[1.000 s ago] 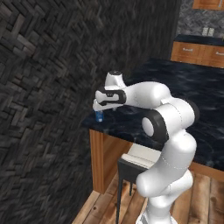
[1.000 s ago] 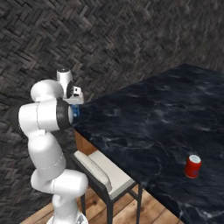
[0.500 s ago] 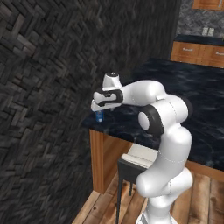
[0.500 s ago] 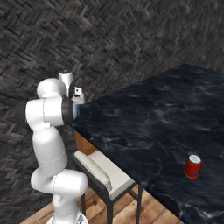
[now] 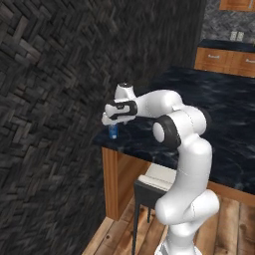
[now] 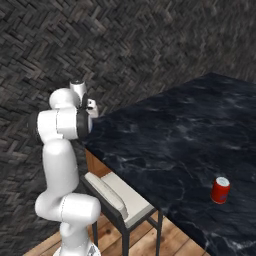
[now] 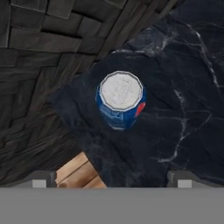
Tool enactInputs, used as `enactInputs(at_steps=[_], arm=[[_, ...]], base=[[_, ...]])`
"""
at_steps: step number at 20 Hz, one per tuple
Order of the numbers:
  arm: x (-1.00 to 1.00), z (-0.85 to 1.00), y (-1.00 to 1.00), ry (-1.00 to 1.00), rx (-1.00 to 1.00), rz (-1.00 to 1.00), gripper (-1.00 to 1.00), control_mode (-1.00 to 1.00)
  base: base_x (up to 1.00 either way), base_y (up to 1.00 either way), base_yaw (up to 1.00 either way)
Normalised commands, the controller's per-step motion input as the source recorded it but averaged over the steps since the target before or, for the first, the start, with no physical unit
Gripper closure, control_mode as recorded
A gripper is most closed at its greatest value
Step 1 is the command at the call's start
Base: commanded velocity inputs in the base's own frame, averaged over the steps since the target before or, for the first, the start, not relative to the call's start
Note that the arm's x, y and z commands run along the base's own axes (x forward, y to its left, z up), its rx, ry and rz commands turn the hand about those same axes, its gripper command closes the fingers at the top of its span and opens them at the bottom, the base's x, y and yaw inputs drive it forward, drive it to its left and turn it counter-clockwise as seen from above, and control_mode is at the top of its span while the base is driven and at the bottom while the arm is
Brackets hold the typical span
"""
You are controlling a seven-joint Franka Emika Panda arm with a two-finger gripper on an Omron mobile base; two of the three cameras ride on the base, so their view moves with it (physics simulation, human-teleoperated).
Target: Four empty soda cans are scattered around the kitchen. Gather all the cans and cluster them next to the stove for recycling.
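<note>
A blue soda can with a silvery top stands upright on the corner of the black marble counter. From the left base it shows as a small blue can at the counter's near-left corner. My gripper hangs open straight above it, with a grey fingertip at each side and clear of the can. The hand is just above the can's top. A red soda can stands alone near the counter's front edge, far to the right. The stove is out of view.
A dark herringbone wall runs close beside the counter corner. A grey-framed chair with a pale seat is tucked under the counter next to my base. Wooden cabinets stand at the back. The floor is wood planks.
The arm's elbow has risen and the hand has shifted slightly toward the wall, staying over the blue can. Both cans stay put and the jaws stay wide.
</note>
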Motion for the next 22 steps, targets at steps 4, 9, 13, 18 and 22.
enactInputs(at_steps=[4,9,13,18,22], arm=[[0.26,-0.20,0.07,0.00,0.00,0.00,-1.00,-1.00],[0.28,-0.20,0.08,0.01,0.00,0.00,-1.00,-1.00],[0.33,-0.10,0.02,0.00,0.00,0.00,-1.00,-1.00],[0.29,-0.15,0.04,0.00,0.00,0.00,-1.00,-1.00],[0.13,-0.14,0.06,0.02,0.00,0.00,-1.00,-1.00]], base=[[0.00,0.00,0.00],[0.00,0.00,0.00],[0.00,0.00,0.00],[0.00,0.00,0.00],[0.00,0.00,0.00]])
